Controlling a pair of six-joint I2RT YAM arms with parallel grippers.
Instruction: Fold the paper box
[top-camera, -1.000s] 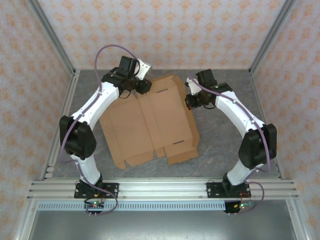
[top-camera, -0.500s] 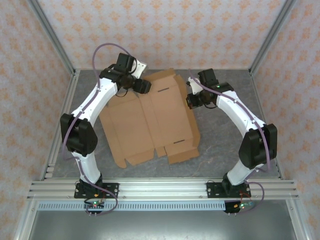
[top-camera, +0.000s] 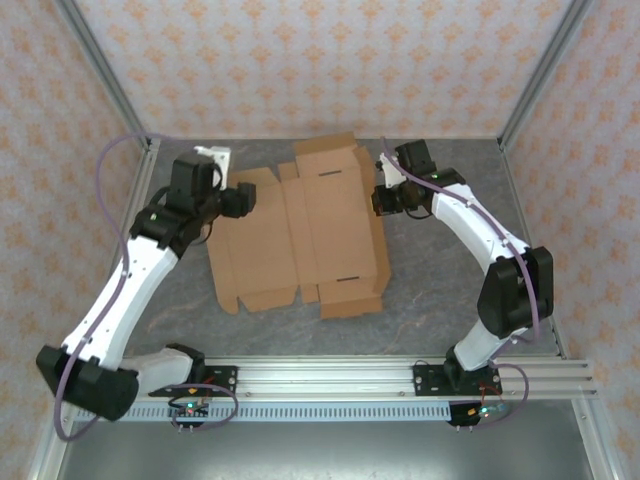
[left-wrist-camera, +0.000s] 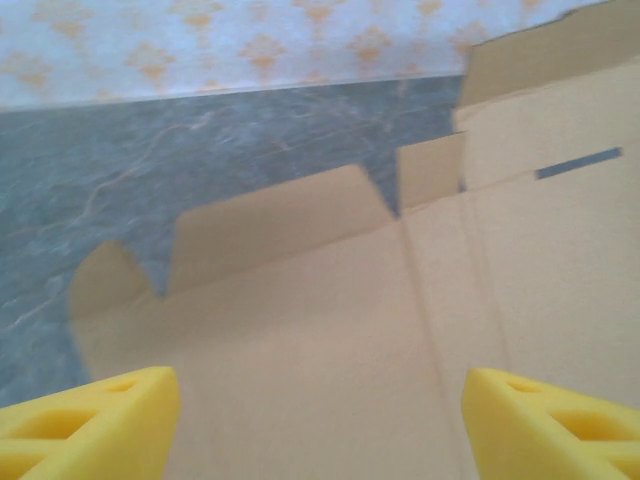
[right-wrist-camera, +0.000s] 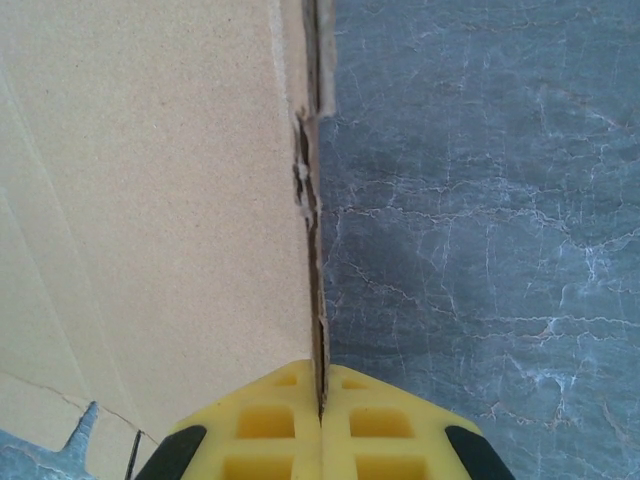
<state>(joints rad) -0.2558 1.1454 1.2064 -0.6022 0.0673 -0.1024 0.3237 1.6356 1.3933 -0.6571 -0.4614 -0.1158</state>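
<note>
The paper box (top-camera: 300, 235) is a brown die-cut cardboard sheet with flaps and slots, lying mostly flat on the grey table (top-camera: 440, 290). My left gripper (top-camera: 248, 200) hovers at the sheet's far left part. In the left wrist view its yellow fingers (left-wrist-camera: 90, 420) stand wide apart over the cardboard (left-wrist-camera: 330, 300), and the left gripper (left-wrist-camera: 320, 425) is open with nothing held. My right gripper (top-camera: 380, 200) is at the sheet's right edge. In the right wrist view the right gripper (right-wrist-camera: 322, 400) is shut on the thin cardboard edge (right-wrist-camera: 312, 250), which runs straight out from between its pads.
Bare marbled table (right-wrist-camera: 480, 200) lies right of the sheet and in front of it. Aluminium rails (top-camera: 320, 375) run along the near edge, and patterned walls (top-camera: 330, 60) with metal corner posts close in the back and sides.
My left gripper has opened and let go of the sheet's far left part; the left arm has swung left and towards the front. The sheet has settled flatter. The right gripper keeps its pinch.
</note>
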